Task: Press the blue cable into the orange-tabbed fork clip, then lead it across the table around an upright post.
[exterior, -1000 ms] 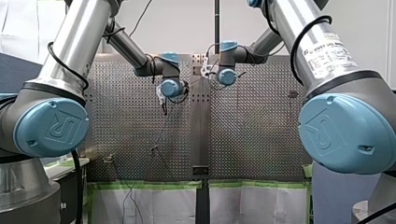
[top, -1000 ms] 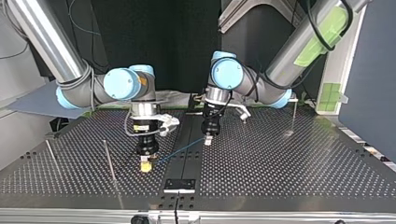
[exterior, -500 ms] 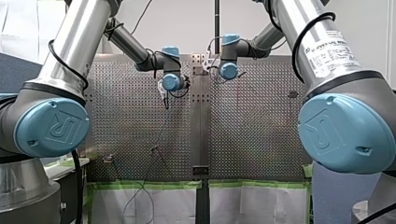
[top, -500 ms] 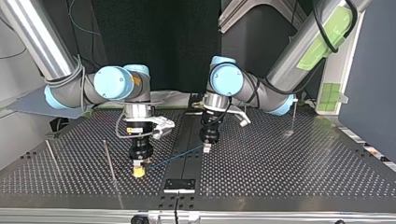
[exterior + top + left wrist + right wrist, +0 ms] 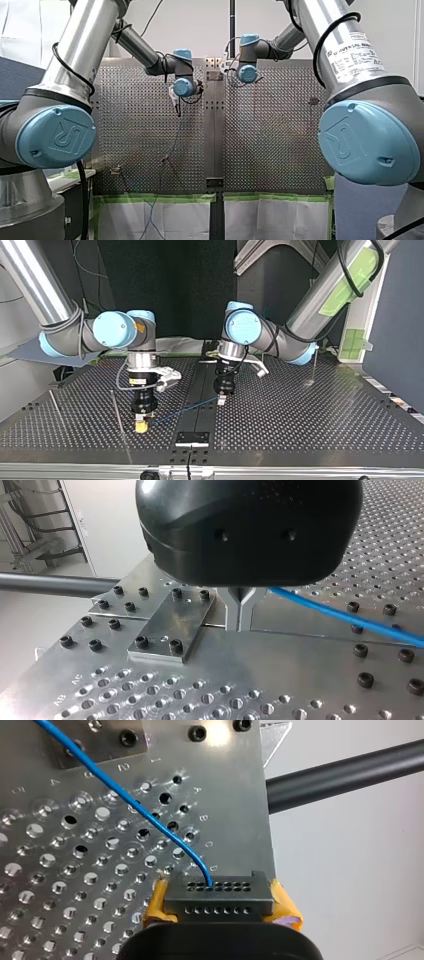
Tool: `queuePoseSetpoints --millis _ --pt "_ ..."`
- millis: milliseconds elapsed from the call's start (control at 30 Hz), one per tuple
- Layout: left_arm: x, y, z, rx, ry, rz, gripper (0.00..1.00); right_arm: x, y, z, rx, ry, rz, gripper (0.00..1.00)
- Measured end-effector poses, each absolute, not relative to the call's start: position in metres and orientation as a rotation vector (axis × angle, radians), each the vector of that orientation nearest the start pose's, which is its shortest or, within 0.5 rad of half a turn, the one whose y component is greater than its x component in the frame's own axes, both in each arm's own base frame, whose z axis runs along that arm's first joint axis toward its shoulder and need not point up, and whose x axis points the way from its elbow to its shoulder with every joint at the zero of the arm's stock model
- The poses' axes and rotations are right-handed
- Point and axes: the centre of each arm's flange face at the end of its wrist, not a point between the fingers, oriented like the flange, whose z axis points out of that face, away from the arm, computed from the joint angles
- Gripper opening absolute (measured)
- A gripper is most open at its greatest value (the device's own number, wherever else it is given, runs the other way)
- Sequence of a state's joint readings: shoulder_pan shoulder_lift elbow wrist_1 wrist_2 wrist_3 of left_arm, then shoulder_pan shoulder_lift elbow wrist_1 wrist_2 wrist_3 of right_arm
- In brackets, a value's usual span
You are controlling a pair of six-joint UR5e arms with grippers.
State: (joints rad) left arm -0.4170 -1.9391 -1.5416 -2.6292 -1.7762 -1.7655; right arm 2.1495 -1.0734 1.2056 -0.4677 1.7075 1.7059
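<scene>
blue cable (image 5: 115, 790); yellow pads (image 5: 286, 906); grey hole-dotted table (image 5: 300, 415); teal arm joints (image 5: 55, 136).

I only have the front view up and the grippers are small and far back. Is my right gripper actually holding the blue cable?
Observer: Yes. In the right wrist view the blue cable runs into my right gripper, and its yellow pads are at the two ends of the dark block the cable enters.
Operator: Where does the cable go from there?
Observer: The top view shows it stretched nearly straight across to my left gripper.
Operator: Is that one closed too?
Observer: Yes. In the left wrist view its metal fingers meet, and the cable comes out right beside them.
Operator: Any post nearby?
Observer: A thin upright post stands just beside my right gripper, towards the top view's left.
</scene>
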Motion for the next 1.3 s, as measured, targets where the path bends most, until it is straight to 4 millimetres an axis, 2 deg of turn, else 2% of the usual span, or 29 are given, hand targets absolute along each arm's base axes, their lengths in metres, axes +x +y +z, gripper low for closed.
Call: queuePoseSetpoints --millis 267,633,1000,1300 --pt "0.537 -0.361 0.349 -0.012 1.408 -0.376 0.0 0.486 -0.54 0.426 1.162 -0.916 1.849 0.0" --pt "0.543 -0.368 0.374 -0.019 1.384 -0.404 0.0 0.478 -0.542 0.436 1.143 -0.915 1.849 0.0" --pt "0.544 -0.374 0.384 -0.011 1.37 -0.431 0.0 0.468 -0.543 0.449 1.124 -0.913 1.847 0.0" --pt "0.545 -0.38 0.394 -0.011 1.352 -0.476 0.0 0.461 -0.546 0.451 1.118 -0.92 1.835 0.0"
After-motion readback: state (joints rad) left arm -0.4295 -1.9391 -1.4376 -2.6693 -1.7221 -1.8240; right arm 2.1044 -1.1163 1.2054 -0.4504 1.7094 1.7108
